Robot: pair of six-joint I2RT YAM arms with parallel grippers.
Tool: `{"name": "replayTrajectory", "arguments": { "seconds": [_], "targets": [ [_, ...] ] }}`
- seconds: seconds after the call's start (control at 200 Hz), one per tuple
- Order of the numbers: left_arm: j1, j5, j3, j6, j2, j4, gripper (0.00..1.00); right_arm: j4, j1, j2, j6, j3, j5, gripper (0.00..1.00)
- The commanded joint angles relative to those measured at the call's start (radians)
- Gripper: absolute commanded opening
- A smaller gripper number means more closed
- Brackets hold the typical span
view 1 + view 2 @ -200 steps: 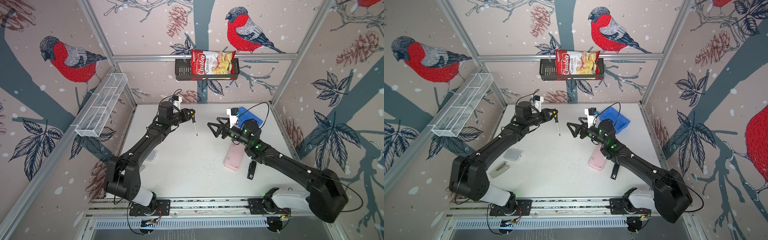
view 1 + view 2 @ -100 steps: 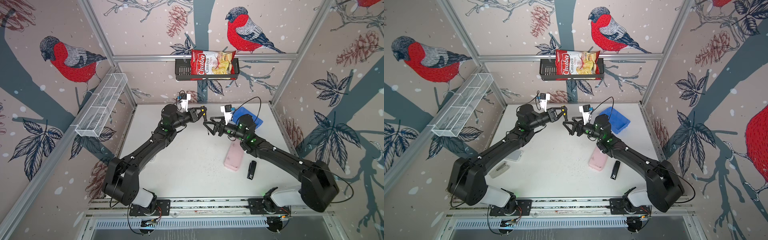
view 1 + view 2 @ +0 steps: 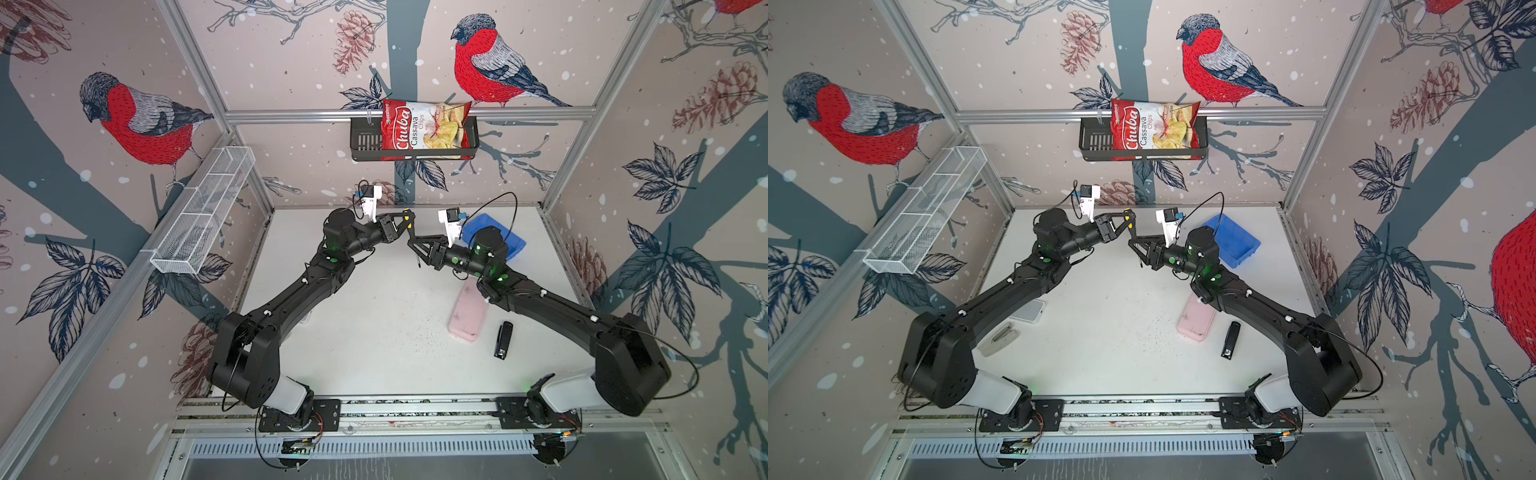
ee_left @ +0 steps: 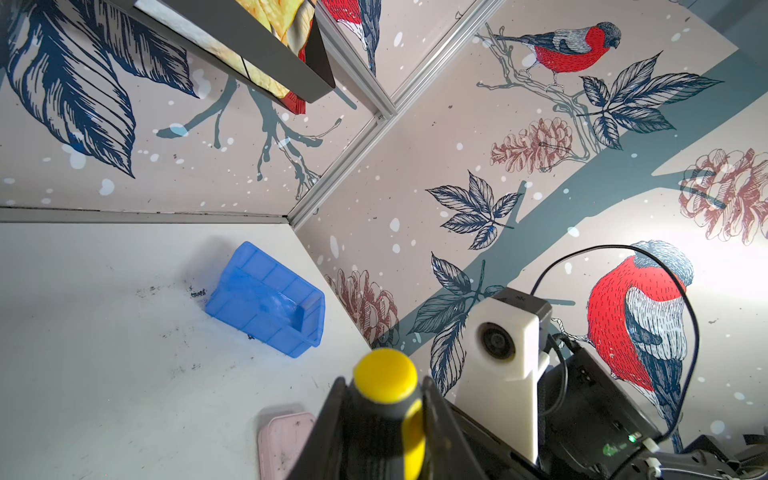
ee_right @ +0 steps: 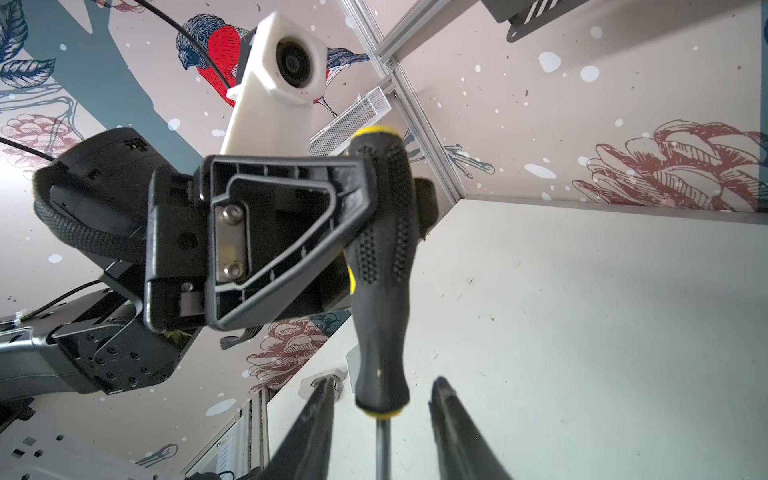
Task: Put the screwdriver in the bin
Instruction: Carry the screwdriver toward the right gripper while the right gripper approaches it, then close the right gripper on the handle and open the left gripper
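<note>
The left gripper (image 3: 407,222) is clamped tight on the upper handle of the screwdriver (image 5: 384,291), a slim tool with a black textured grip, yellow cap and stripe, and a thin dark metal shaft. The tool hangs roughly upright in the air, cap up and shaft down, over the back middle of the white table (image 3: 374,332).

The right gripper (image 5: 384,386) faces it with its fingers on either side of the bottom of the handle. The right wrist view shows a gap on each side, so the jaws are partly open and hold nothing.

The bin (image 3: 513,241), a small bright blue rectangular plastic tray, sits on the table at the back right, behind the right wrist and well apart from the screwdriver.

Change over the last second:
- The left gripper has carried the screwdriver from left of centre toward the middle and back.
- The right gripper was spread wide and stood clear of the tool. It now brackets the tool with much narrower jaws.
- The bin, the flat pink rectangular case (image 3: 467,316) and the stubby black stapler (image 3: 503,340) are unmoved.
</note>
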Motion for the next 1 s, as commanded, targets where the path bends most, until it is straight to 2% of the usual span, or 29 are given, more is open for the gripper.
{"name": "replayTrajectory", "arguments": {
  "seconds": [0.0, 0.095, 0.32, 0.435, 0.52, 0.81, 0.911, 0.996],
  "targets": [
    [-0.001, 0.016, 0.007, -0.007, 0.000, 0.076, 0.00, 0.057, -0.002, 0.004, 0.021, 0.013, -0.010, 0.36],
    [-0.001, 0.017, 0.005, -0.010, 0.002, 0.079, 0.00, 0.057, -0.005, 0.007, 0.021, 0.017, -0.008, 0.30],
    [-0.001, 0.018, 0.001, -0.014, 0.000, 0.086, 0.00, 0.048, -0.010, 0.000, 0.008, 0.019, -0.007, 0.08],
    [-0.001, 0.018, 0.002, -0.017, 0.003, 0.093, 0.01, 0.039, -0.013, -0.004, 0.000, 0.020, -0.007, 0.03],
    [-0.001, 0.013, 0.002, -0.021, 0.004, 0.093, 0.19, 0.028, -0.013, -0.008, -0.010, 0.024, -0.006, 0.03],
    [-0.001, -0.031, -0.002, -0.005, -0.016, 0.085, 0.67, 0.019, -0.035, -0.027, -0.023, 0.000, 0.012, 0.02],
    [-0.001, -0.044, -0.015, 0.031, -0.041, 0.089, 0.86, -0.008, -0.055, -0.039, -0.053, -0.010, 0.029, 0.02],
    [-0.001, -0.062, -0.046, 0.084, -0.073, 0.098, 0.97, -0.054, -0.080, -0.055, -0.100, -0.019, 0.044, 0.02]
  ]
}}
